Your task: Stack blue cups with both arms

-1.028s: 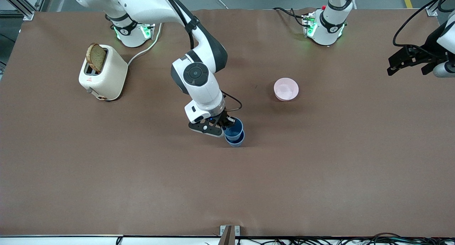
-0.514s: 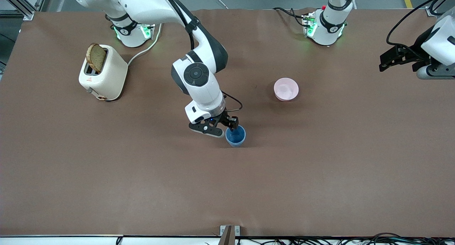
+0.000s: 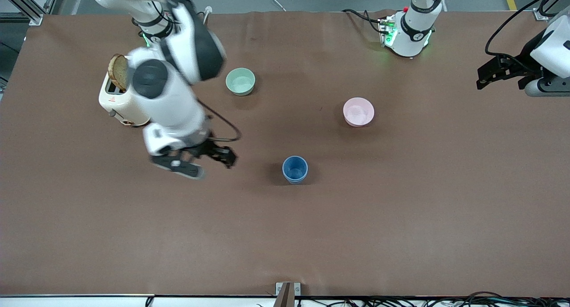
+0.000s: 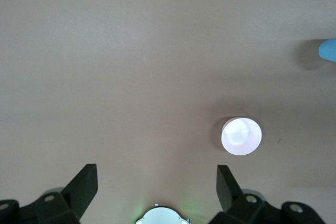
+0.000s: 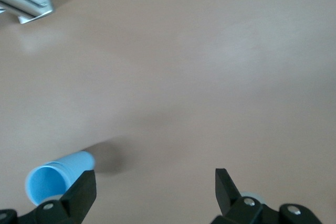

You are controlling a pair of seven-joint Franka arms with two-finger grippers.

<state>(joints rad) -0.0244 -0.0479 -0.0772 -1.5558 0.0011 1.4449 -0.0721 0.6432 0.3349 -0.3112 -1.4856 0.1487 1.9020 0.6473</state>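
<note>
The right gripper has let go and swung off toward the toaster, jaws open and empty, leaving the blue cups nested upright mid-desk, while the open left gripper waits well apart.

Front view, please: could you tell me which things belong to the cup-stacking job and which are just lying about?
Job: nested matte blue plastic cups; open right gripper; open left gripper.
Lying about: pale green bowl; pink bowl; cream toaster with bread slice.
</note>
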